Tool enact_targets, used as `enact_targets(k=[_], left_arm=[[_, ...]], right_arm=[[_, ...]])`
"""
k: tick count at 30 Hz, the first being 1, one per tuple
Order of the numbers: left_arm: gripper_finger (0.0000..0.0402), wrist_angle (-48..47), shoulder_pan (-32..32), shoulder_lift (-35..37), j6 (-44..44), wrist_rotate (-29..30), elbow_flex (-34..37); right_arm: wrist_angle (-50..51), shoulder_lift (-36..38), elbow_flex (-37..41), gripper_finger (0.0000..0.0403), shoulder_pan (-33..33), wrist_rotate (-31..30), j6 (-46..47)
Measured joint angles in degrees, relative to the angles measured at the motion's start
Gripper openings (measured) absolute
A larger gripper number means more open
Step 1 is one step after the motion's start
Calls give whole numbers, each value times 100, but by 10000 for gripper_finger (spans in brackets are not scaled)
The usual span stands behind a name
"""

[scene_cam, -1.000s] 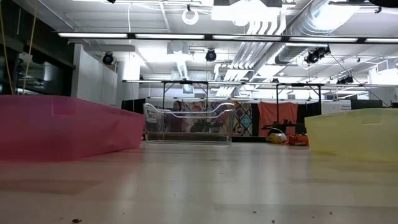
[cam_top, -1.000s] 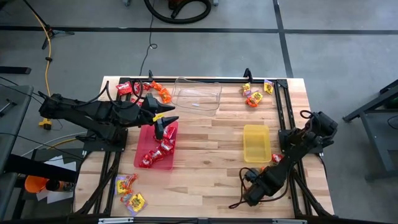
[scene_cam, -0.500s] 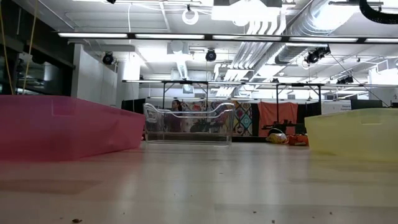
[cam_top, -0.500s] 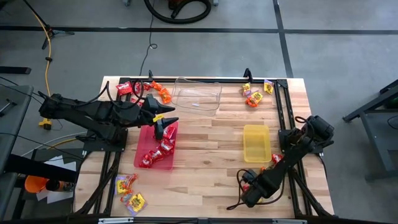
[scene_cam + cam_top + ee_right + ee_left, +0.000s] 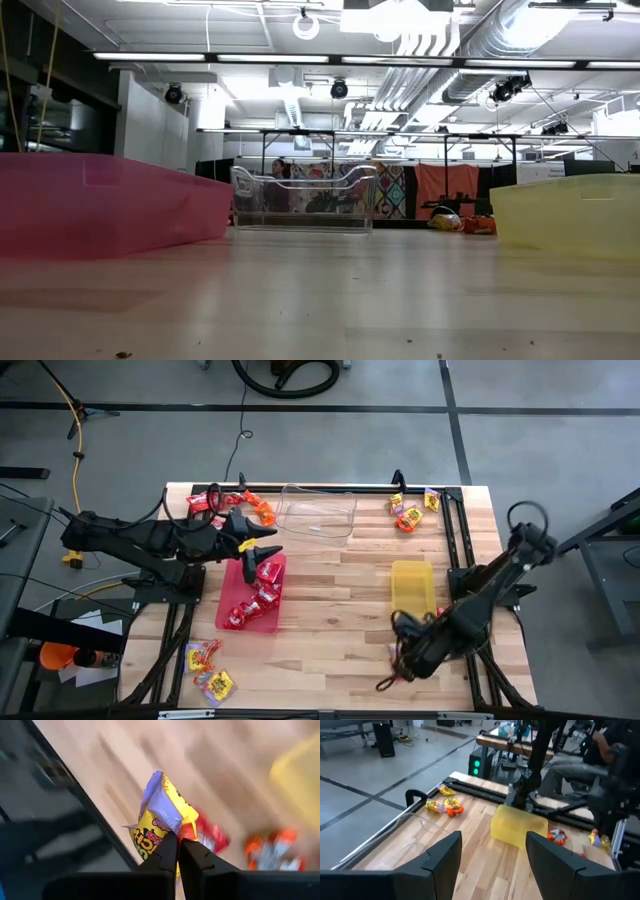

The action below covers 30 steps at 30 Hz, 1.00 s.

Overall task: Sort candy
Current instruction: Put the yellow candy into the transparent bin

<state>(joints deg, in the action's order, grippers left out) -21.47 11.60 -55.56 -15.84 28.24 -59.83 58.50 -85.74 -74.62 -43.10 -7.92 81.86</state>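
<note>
Wooden table (image 5: 340, 575) filled my overhead view, with the red tray (image 5: 255, 597) at 9 o'clock and the yellow tray (image 5: 412, 589) at 3. My left gripper (image 5: 262, 549) hung over the red tray, fingers spread and empty. My right gripper (image 5: 178, 851), at 5 o'clock, was clenched on a yellow candy (image 5: 159, 819).

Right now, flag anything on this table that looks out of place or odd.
Candy lies loose at the table's corners: orange packets beside the clear tray, yellow ones at the near left. The yellow tray looks empty. The right gripper, jaws shut, pinches a yellow packet.
</note>
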Motion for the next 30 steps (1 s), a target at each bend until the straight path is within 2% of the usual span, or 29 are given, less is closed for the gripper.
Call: enact_targets(k=[5, 10, 16, 23, 26, 30], left_arm=[[209, -14, 0, -4, -1, 84, 0], [209, -11, 0, -3, -172, 86, 0], [209, 89, 0, -5, -489, 86, 0], [209, 859, 29, -8, -323, 86, 0], [209, 1139, 61, -8, -45, 86, 0], [209, 1233, 59, -8, -35, 89, 0]], right_arm=[[253, 681, -57, 1, 200, -1459, -377], [467, 1007, -57, 1, 700, -2203, -1201], [-100, 967, -55, 1, 1862, -2162, -3091], [-1920, 765, -53, 0, 3748, -1922, -5729], [-2843, 539, -53, 0, 4509, -1744, -6428], [-3661, 102, -53, 0, 5276, -1689, -6866]])
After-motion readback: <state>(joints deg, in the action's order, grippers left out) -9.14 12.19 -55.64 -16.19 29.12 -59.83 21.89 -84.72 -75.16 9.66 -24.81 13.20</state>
